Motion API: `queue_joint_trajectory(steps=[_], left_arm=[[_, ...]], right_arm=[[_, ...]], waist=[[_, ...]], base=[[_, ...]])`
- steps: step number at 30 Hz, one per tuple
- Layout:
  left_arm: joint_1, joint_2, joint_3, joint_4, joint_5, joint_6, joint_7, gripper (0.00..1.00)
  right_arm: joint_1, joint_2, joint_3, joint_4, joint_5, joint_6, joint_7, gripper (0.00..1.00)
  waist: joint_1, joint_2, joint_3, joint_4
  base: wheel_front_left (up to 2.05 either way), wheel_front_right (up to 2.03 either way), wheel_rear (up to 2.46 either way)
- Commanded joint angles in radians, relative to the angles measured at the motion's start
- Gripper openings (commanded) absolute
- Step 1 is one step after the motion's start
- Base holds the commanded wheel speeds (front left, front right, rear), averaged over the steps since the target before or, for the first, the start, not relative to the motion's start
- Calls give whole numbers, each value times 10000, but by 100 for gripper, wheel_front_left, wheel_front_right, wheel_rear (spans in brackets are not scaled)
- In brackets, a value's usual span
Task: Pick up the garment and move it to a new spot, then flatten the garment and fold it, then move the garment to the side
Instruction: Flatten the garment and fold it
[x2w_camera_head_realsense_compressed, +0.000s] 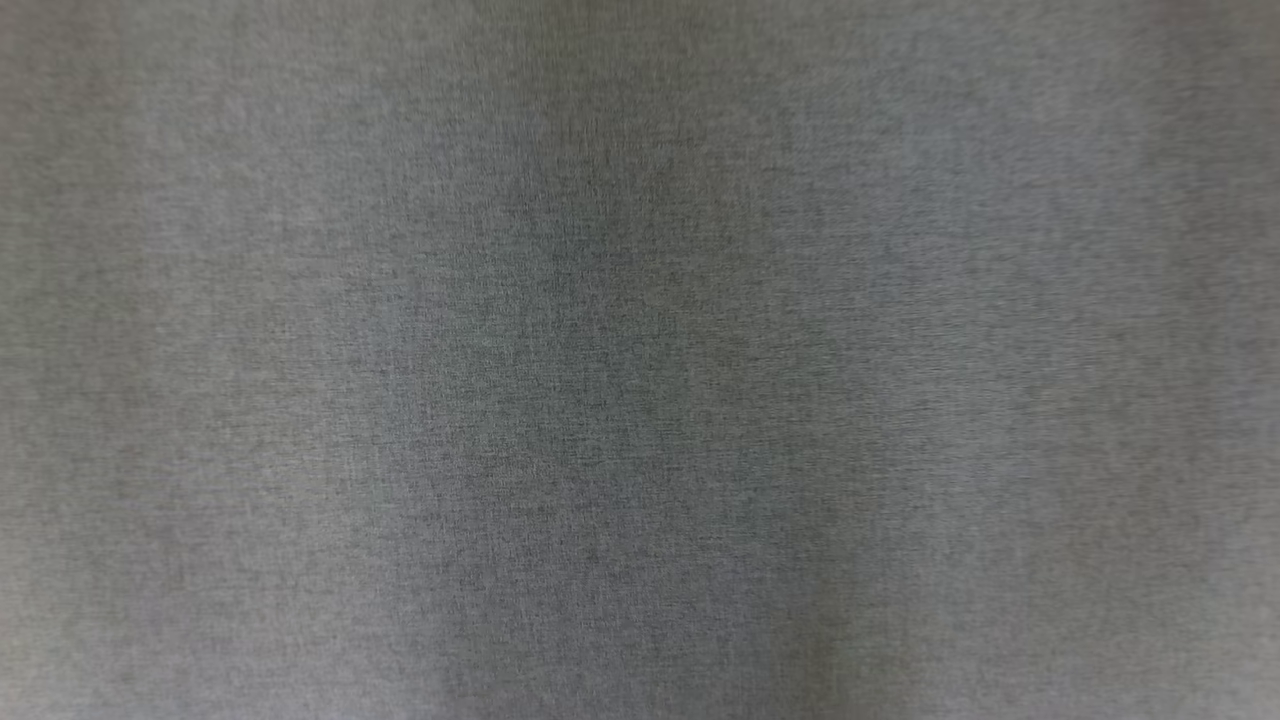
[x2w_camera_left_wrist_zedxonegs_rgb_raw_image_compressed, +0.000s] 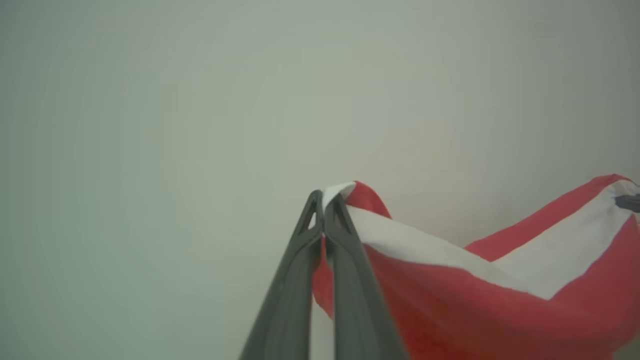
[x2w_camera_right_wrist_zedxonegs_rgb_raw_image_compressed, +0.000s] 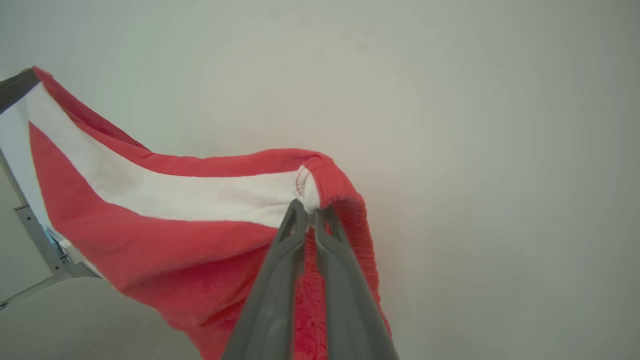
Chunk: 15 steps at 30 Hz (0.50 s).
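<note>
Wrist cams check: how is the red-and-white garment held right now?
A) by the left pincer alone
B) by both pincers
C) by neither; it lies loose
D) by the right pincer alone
B: the left pincer is shut on a corner of the garment, and the right pincer is shut on its hem, at the end of the white stripe.

kind of place unclear; a plain pale backdrop (x2w_camera_right_wrist_zedxonegs_rgb_raw_image_compressed: 500, 150), grey woven surface (x2w_camera_head_realsense_compressed: 640, 360) and metal frame (x2w_camera_right_wrist_zedxonegs_rgb_raw_image_compressed: 35, 235) hint at a lab.
</note>
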<state>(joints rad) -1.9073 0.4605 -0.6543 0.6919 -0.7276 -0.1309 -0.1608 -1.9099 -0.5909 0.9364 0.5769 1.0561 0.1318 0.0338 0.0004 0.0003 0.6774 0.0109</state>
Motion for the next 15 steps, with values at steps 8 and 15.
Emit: queue_joint_trajectory(steps=[8,15], left_arm=[[1455,310,-631,-439,-736,17,-890,0],[5176,534,411,-2694,-897,793,-1044,0]], right_arm=[[1040,-889,1249,-894,796,-28,-868,0],[3545,-2037,2181,-2385,1671,-28,-2055,0]], waist=[[-4,-3,171,121],[-4,-3,-928,73]], base=[[0,0,0],[0,0,0]])
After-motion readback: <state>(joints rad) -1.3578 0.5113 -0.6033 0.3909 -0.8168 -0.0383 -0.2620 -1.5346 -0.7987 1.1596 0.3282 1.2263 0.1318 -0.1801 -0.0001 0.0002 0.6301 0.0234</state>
